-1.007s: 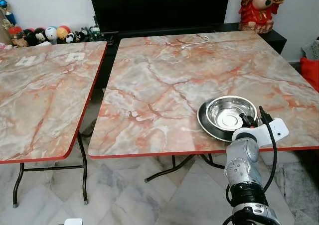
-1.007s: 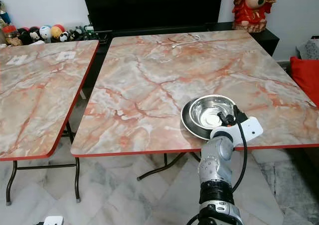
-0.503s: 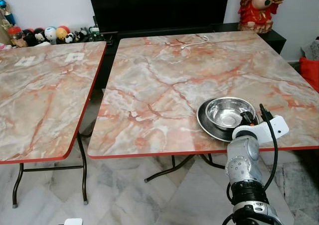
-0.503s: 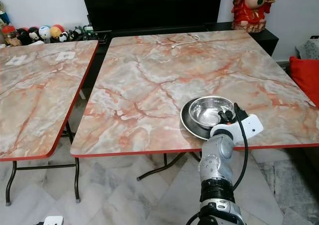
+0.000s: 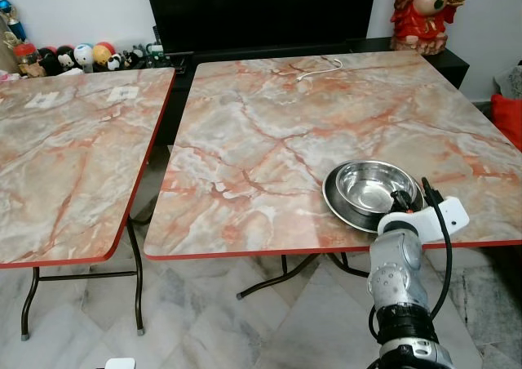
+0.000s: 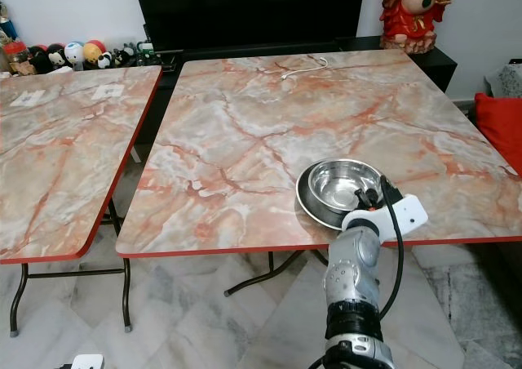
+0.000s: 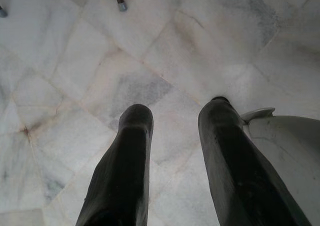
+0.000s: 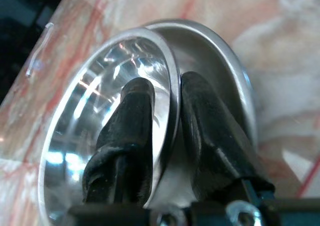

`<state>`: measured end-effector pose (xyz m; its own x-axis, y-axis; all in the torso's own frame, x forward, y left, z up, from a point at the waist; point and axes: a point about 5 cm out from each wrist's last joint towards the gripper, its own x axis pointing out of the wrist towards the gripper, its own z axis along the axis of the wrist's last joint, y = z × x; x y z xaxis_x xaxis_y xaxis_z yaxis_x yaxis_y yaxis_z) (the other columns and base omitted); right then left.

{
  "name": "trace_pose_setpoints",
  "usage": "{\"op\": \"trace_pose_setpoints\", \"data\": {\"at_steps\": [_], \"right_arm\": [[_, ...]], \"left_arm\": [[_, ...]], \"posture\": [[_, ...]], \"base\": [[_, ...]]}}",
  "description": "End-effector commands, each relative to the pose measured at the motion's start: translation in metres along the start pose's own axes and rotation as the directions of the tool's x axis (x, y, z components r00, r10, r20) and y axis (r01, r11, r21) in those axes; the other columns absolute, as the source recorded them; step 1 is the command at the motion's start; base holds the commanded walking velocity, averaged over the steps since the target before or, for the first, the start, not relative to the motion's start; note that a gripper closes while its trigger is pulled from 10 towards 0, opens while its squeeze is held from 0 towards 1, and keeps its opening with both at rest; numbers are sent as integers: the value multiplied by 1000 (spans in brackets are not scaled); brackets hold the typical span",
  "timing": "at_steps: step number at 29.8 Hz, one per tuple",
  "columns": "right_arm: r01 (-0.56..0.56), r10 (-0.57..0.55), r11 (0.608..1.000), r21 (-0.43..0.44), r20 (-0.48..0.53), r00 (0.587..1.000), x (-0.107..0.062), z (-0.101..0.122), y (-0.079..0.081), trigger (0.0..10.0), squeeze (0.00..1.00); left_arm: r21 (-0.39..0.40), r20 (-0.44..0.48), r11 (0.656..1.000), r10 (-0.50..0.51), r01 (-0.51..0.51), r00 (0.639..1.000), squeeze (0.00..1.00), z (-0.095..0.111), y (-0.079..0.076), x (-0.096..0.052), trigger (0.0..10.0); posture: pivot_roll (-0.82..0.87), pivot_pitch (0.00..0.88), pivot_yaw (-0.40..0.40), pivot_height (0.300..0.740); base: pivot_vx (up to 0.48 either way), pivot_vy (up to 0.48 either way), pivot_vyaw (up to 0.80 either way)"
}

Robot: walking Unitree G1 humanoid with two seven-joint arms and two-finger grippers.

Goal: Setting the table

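Steel bowl [image 5: 373, 186]: round, polished, opening upward, seated inside a wider steel plate [image 5: 338, 205]. Being circular, neither shows a long axis or a pointing direction. The pair sits in the lower right of the head views, on the near right part of the larger marble-patterned table [image 5: 269, 132], close to its red front edge. No brand, label or writing can be read on either piece.

Right gripper [image 8: 165, 111]: at the bowl's near rim, lower right of the head views, above the silver forearm and white wrist block. In the right wrist view one black finger [image 8: 132, 121] lies inside the bowl and the other outside it, over the plate, with the rim loose between them.

Left gripper [image 7: 172, 118]: hanging idle over pale marble floor tiles [image 7: 125, 56], its two fingers spread with a clear gap and nothing between them. A white curved part of the robot lies beside one finger.

Second table [image 5: 73, 148]: same marble pattern and red edging, at the left of the frame, set apart from the first by a narrow gap; two small pale patches lie on its far part, too small to read.

White cable [image 5: 320, 69]: far side of the larger table, upper centre.

Red figurine [image 5: 426, 10]: upper right, on a dark cabinet.

Row of small toy figures [image 5: 69, 57]: upper left, against the wall.
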<state>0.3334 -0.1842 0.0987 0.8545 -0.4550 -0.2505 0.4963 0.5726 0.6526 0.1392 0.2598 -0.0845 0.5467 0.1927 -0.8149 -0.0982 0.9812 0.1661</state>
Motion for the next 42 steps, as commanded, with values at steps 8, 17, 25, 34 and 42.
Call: {"op": "trace_pose_setpoints", "data": {"at_steps": [8, 17, 25, 34, 42], "right_arm": [[2, -1, 1000, -17, 33, 999, -3, 6, 1, 10000, 0], [-28, 54, 987, -161, 163, 985, -11, 21, 3, 10000, 0], [-263, 405, 820, -509, 191, 894, -23, 30, 33, 10000, 0], [-451, 599, 589, -670, -12, 801, -37, 8, 39, 10000, 0], [-517, 632, 560, -647, -69, 772, -47, -7, 44, 10000, 0]], "left_arm": [[7, -13, 1000, 4, -4, 1000, 0, -2, 3, -1, 10000], [1, -10, 1000, 4, -4, 1000, 0, -2, 3, -1, 10000], [-17, -6, 1000, 1, -1, 1000, 0, -2, 1, -1, 10000], [-43, -14, 999, 0, -1, 1000, 0, -4, 1, -1, 10000], [-40, -23, 999, 0, -1, 1000, 0, -6, 1, -1, 10000]], "posture": [[-75, 0, 50, 740], [-75, 0, 46, 740], [-85, 0, 43, 740], [-99, 0, 32, 740], [-87, 0, 29, 740]], "base": [[0, 0, 0], [0, 0, 0], [0, 0, 0], [0, 0, 0], [0, 376, 544]]}}
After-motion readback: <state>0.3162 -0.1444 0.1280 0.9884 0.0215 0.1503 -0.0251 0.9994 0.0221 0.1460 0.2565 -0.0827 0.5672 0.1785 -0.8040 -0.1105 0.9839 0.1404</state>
